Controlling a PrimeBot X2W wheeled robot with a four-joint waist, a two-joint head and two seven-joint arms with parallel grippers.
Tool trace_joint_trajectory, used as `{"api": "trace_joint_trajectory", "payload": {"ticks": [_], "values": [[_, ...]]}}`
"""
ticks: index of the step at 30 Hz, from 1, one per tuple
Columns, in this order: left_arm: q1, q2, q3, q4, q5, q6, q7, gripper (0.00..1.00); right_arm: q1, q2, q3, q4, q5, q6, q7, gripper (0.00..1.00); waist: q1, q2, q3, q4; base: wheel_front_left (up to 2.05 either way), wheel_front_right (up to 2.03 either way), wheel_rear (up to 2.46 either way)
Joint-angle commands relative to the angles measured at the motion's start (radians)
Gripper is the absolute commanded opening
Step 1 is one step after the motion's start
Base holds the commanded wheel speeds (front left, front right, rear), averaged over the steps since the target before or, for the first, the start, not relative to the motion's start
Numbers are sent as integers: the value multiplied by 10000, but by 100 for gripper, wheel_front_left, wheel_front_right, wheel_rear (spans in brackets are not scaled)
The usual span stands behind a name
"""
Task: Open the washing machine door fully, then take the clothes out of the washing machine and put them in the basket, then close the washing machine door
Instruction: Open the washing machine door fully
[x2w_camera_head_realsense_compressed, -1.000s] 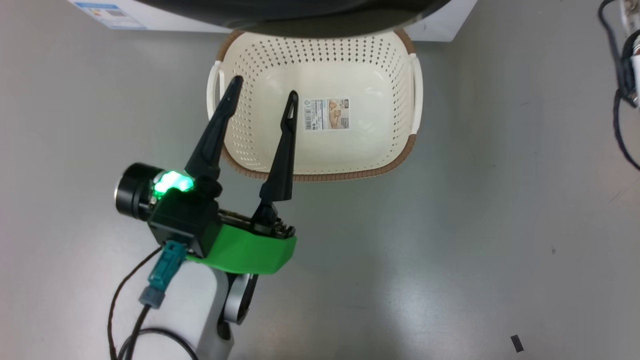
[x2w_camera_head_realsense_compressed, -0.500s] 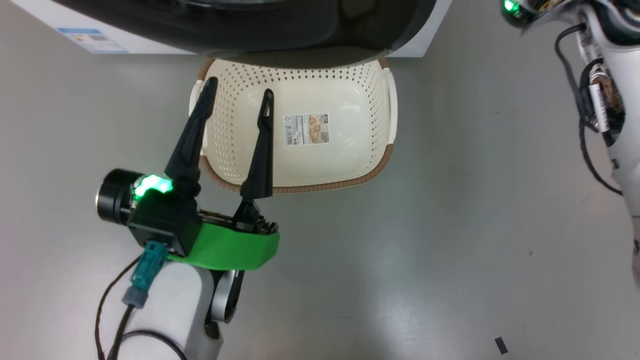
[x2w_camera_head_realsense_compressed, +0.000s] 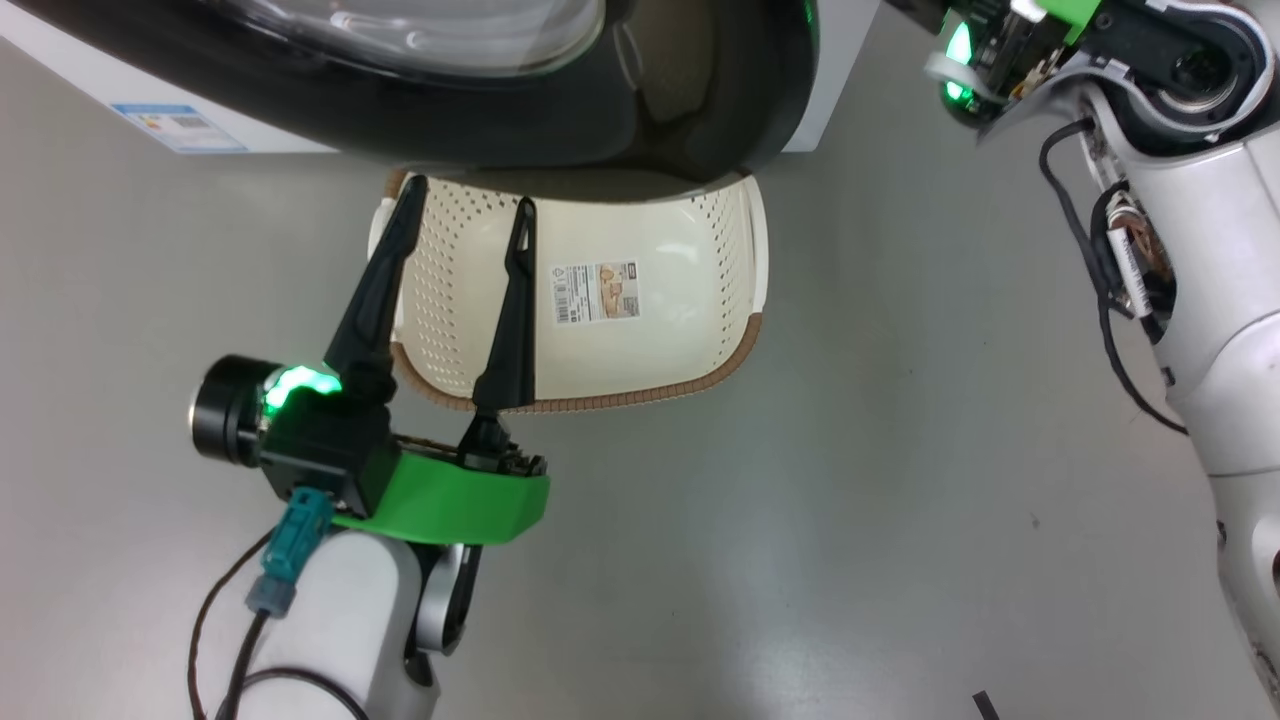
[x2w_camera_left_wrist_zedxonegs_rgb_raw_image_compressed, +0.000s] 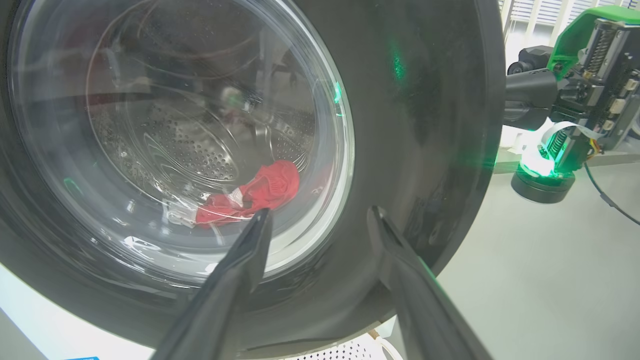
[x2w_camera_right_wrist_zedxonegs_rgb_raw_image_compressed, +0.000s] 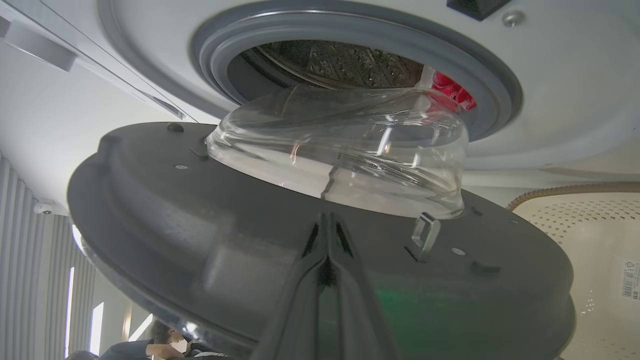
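Versus half a second and a second ago: the whole head view has shifted, so that's the camera. More of the washing machine door (x2w_camera_head_realsense_compressed: 600, 110) is in frame, its black rim now covers the far part of the basket (x2w_camera_head_realsense_compressed: 600, 402), and the right arm (x2w_camera_head_realsense_compressed: 1200, 250) fills the upper right where a second ago there were only cables. The left gripper (x2w_camera_head_realsense_compressed: 470, 195) keeps the same released pose, fingers spread with nothing between them, over the basket's left part and pointing up the view toward the washing machine (x2w_camera_head_realsense_compressed: 90, 85). The right gripper (x2w_camera_right_wrist_zedxonegs_rgb_raw_image_compressed: 327, 216) is clenched on nothing, tips at the door's inner face just beside the metal latch hook (x2w_camera_right_wrist_zedxonegs_rgb_raw_image_compressed: 425, 230); contact unclear. The door is ajar, clear of the grey gasket, glass bowl bulging toward the drum opening. The basket sits open side up on the floor (x2w_camera_head_realsense_compressed: 800, 550) in front of the machine, long axis left-right in head view. The clothes (x2w_camera_left_wrist_zedxonegs_rgb_raw_image_compressed: 260, 192) lie low in the drum, red, smeared by the glass in the left wrist view, and show as a sliver (x2w_camera_right_wrist_zedxonegs_rgb_raw_image_compressed: 452, 90) past the bowl; garment count unreadable. In the head view the right gripper's fingers are cut off at the top edge. A person (x2w_camera_right_wrist_zedxonegs_rgb_raw_image_compressed: 165, 340) is cropped at the bottom of the right wrist view.
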Motion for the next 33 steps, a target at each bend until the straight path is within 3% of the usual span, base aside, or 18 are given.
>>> {"api": "trace_joint_trajectory", "payload": {"ticks": [1,15,16,17,18,19,26,33], "values": [[261,187,367,-177,96,-47,-46,100,278,315,52,-245,-109,8,79,0,0,0,-141,-57,0,0,0],[475,187,470,-123,-48,-103,-46,100,761,616,186,-89,-301,8,-48,2,0,0,-567,-198,0,0,0],[465,187,480,-126,-52,-106,-46,100,762,597,171,-67,-400,8,-194,11,0,0,-553,-204,0,0,0],[454,187,491,-125,-55,-108,-46,100,772,581,139,-42,-502,8,-386,26,0,0,-543,-209,0,0,0],[442,187,505,-122,-63,-108,-46,100,780,570,97,-41,-605,8,-598,88,0,0,-532,-214,0,0,0],[430,187,519,-118,-75,-106,-46,100,804,568,45,-56,-681,8,-790,100,0,0,-521,-221,0,0,0],[382,187,587,-121,-144,-103,-46,100,1303,199,-47,-896,-1712,8,-2270,100,0,0,-453,-278,0,0,0],[423,187,759,-126,-156,-132,-46,100,2095,-545,894,-2089,-3652,8,-4063,100,0,0,-448,-435,0,0,0]]}}
